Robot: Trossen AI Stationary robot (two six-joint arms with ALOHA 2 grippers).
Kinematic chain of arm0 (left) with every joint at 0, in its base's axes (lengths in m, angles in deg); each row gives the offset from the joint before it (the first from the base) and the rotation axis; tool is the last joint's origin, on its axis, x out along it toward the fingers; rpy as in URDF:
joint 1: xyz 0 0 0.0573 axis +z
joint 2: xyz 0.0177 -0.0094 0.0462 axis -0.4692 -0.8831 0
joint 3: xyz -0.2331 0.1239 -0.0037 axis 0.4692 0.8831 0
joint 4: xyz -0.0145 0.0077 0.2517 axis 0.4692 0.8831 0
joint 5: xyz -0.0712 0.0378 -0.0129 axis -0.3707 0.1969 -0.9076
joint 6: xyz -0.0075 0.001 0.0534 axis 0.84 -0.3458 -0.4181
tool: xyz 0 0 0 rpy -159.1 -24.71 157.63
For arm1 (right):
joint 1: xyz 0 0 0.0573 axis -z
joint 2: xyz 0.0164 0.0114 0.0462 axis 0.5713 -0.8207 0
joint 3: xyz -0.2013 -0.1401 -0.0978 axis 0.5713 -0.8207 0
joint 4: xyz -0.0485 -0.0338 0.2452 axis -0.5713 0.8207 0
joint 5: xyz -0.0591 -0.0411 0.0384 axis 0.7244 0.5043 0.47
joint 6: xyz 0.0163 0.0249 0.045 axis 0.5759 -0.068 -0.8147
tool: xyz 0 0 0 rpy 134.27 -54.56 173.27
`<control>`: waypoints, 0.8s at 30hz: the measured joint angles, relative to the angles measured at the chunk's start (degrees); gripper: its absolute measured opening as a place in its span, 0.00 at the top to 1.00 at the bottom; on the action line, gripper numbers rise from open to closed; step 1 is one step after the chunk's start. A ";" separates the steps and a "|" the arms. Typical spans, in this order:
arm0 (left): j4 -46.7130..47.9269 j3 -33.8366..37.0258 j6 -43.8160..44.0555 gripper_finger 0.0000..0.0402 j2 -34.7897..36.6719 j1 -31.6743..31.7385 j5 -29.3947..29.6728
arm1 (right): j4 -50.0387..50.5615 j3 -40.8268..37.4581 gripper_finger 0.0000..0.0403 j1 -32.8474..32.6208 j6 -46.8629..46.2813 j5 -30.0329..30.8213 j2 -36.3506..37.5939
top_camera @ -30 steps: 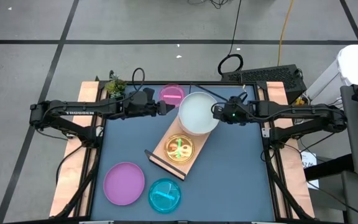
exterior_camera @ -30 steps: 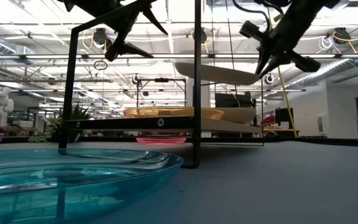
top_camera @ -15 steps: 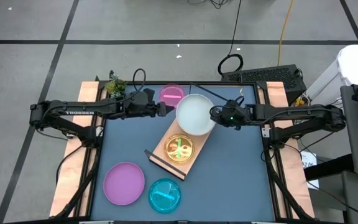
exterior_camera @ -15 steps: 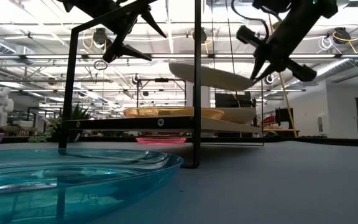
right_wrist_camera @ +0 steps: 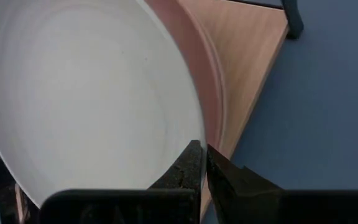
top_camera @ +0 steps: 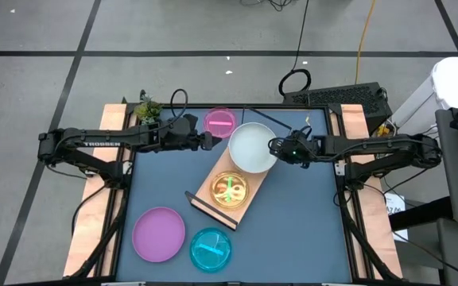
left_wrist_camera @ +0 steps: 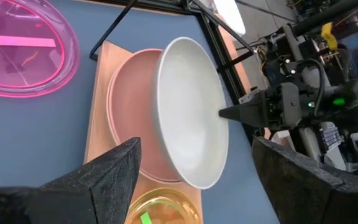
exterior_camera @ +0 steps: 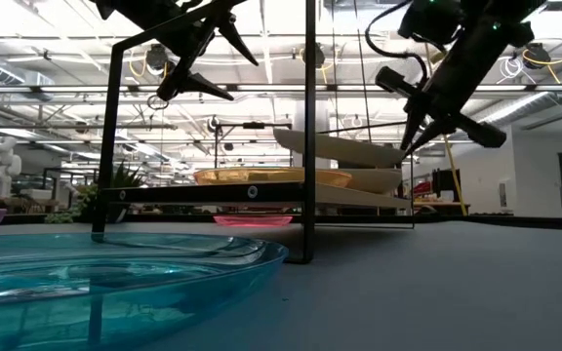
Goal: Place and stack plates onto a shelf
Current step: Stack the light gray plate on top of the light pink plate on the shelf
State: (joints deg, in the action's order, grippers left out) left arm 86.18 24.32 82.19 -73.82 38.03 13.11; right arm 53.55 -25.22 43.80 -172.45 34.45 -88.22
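High view: white plate (top_camera: 251, 148) has sunk since a second ago and now sits tilted just above the salmon plate (left_wrist_camera: 129, 118) on the shelf (top_camera: 207, 189). Right gripper (top_camera: 276, 148) stays pinched on its rim. Left gripper (top_camera: 210, 141) hovers spread wide, empty. Release looks near; stack nearly seated.

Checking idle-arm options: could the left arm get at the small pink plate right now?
Probably yes. The left pincer is open, holds nothing, and hovers beside the pink plate, which lies uncovered on the table; the right pincer is busy with the white plate.
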 joint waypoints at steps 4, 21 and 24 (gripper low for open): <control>-0.02 0.00 -0.10 0.23 0.00 0.00 0.00 | -7.10 -3.04 1.00 0.50 -0.18 0.11 0.00; -0.06 0.00 0.14 0.23 0.00 0.00 0.02 | -10.51 -6.53 1.00 0.74 -2.22 1.58 0.00; -0.05 0.00 0.16 0.23 0.00 0.00 0.02 | -10.51 -6.53 0.99 0.74 -2.06 1.60 0.00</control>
State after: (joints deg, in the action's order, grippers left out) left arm 86.13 24.32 82.35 -73.82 38.03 13.13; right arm 43.04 -31.75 44.54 -174.52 36.04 -88.22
